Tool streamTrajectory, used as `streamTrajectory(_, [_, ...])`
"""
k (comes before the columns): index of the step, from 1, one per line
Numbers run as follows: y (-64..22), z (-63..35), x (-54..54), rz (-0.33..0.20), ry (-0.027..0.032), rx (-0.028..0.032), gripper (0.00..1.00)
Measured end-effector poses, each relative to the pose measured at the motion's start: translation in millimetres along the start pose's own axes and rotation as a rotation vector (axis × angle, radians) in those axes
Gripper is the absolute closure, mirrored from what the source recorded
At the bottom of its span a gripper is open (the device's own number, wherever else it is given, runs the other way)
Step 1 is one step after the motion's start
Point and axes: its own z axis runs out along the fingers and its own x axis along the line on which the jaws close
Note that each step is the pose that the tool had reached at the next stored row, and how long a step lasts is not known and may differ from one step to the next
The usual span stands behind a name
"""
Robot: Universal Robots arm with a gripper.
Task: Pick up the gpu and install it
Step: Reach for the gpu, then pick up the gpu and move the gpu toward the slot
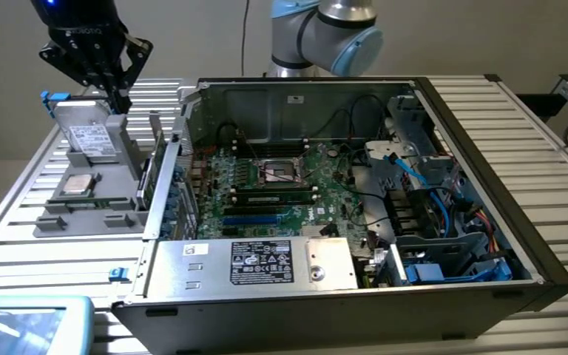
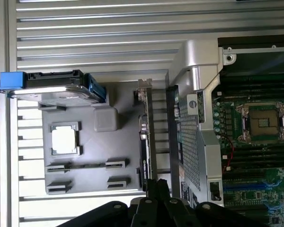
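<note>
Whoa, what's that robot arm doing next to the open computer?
The arm's gripper hovers, shut and empty, over a gray tray beside the open computer case. The gpu stands on its edge in the tray, not yet picked up. A hard drive and a chip sit in the tray too.

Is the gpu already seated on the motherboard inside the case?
No, the gpu stands on edge in the grey tray, outside the case.

High oblique overview; wrist straight down
</note>
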Motion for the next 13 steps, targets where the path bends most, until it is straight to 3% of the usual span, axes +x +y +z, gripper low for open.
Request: streamTrajectory(13, [0.0,0.5,0.7,0.0,-0.0007,-0.0003,0.88])
